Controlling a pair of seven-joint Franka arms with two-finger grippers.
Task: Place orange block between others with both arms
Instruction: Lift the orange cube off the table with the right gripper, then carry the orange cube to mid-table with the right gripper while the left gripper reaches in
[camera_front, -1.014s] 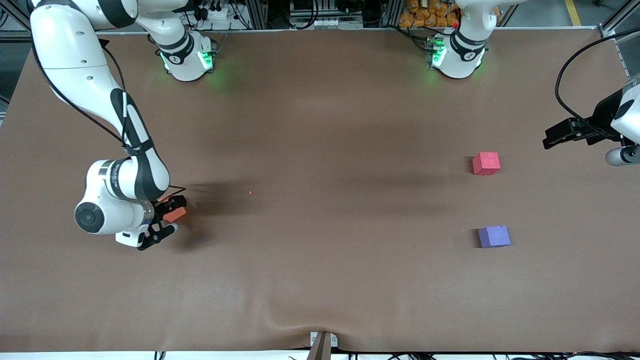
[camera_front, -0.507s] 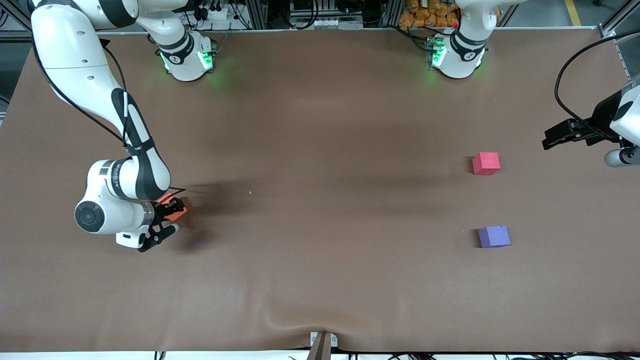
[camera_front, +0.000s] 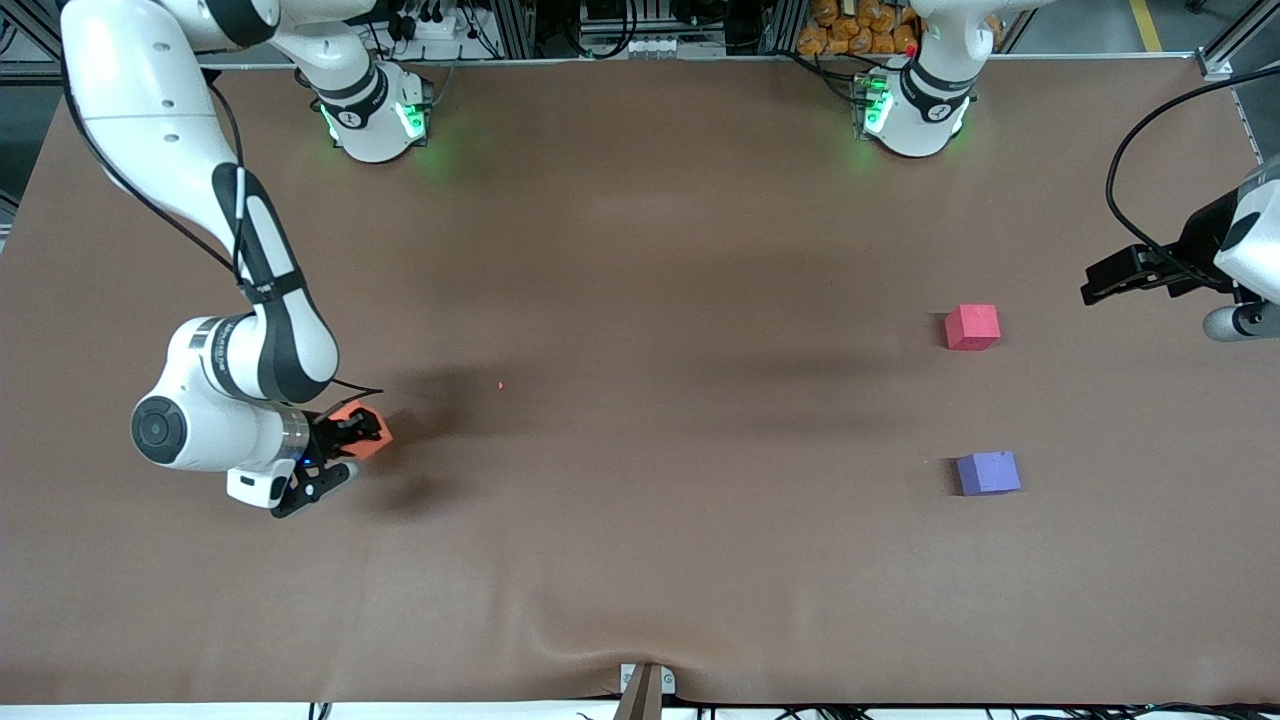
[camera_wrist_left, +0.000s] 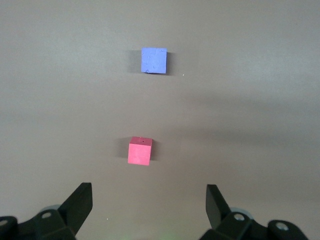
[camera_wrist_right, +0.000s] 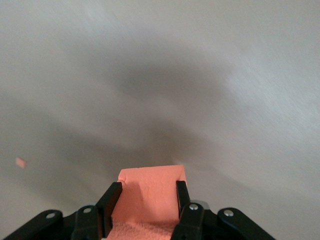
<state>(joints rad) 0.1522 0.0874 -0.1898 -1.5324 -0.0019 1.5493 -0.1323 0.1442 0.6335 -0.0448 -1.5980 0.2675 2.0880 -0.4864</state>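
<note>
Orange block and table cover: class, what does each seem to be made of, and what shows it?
Orange block: likely foam, matte, with a grainy, slightly ragged surface, gripped in the right claw.
Table cover: seems a soft brown sheet, matte, with a wrinkle at its near edge.

Orange block (camera_front: 372, 428) (in right tool (camera_front: 352, 430))

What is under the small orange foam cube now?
The small orange foam cube is gripped in the right gripper, whose fingers press its sides. Its shadow falls on the brown table cover; its underside and any gap below are hidden.
</note>
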